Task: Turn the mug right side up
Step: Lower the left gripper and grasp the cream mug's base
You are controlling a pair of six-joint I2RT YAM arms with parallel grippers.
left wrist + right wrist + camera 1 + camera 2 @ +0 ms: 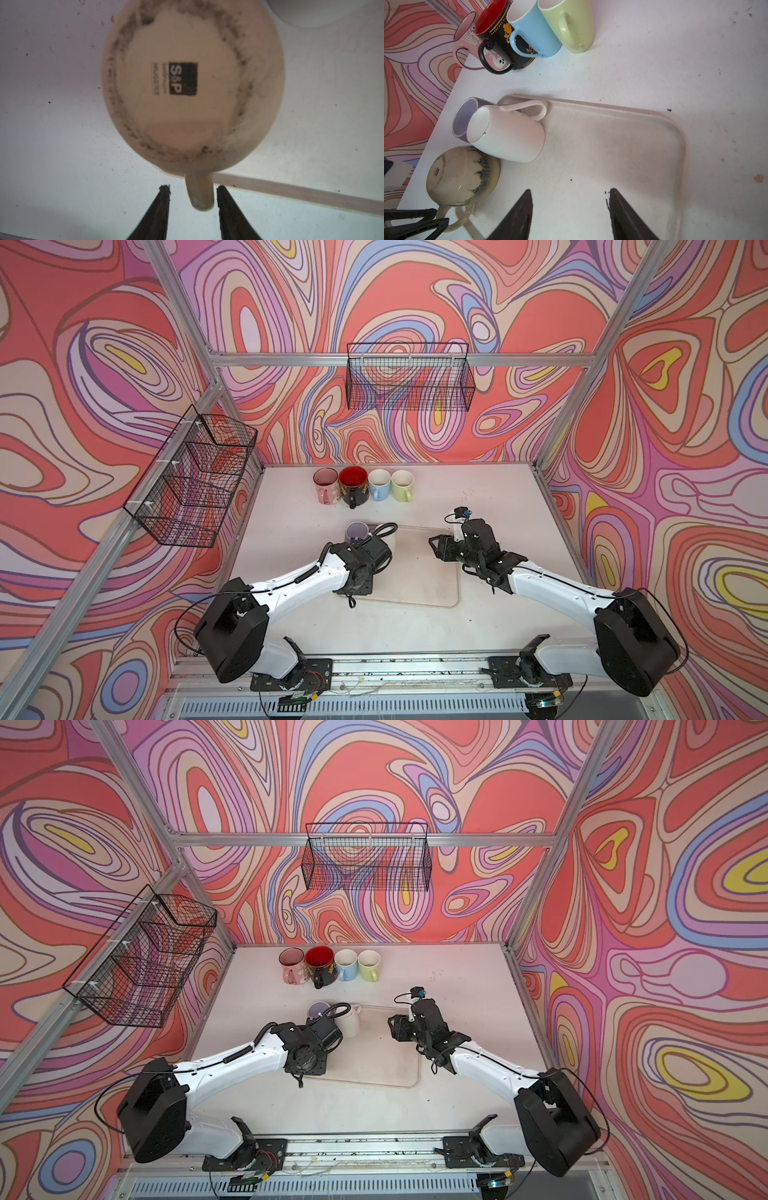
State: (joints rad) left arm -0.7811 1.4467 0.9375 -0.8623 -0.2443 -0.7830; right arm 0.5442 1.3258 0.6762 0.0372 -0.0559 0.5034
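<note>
Partly open, the left pincer (pixel 193 187) straddles the handle (pixel 200 197) of the upside-down cream glazed ceramic mug (pixel 187 87), small gaps either side. That mug sits at the left edge of the tray, just beside a white ceramic mug (pixel 510 135); the right pincer (pixel 570 190) gapes wide, empty.

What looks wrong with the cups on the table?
The cream speckled mug at the edge of the tray is upside down: its stamped bottom faces up, while the back-row mugs stand open side up. The left pincer straddles its handle, not yet gripping.
</note>
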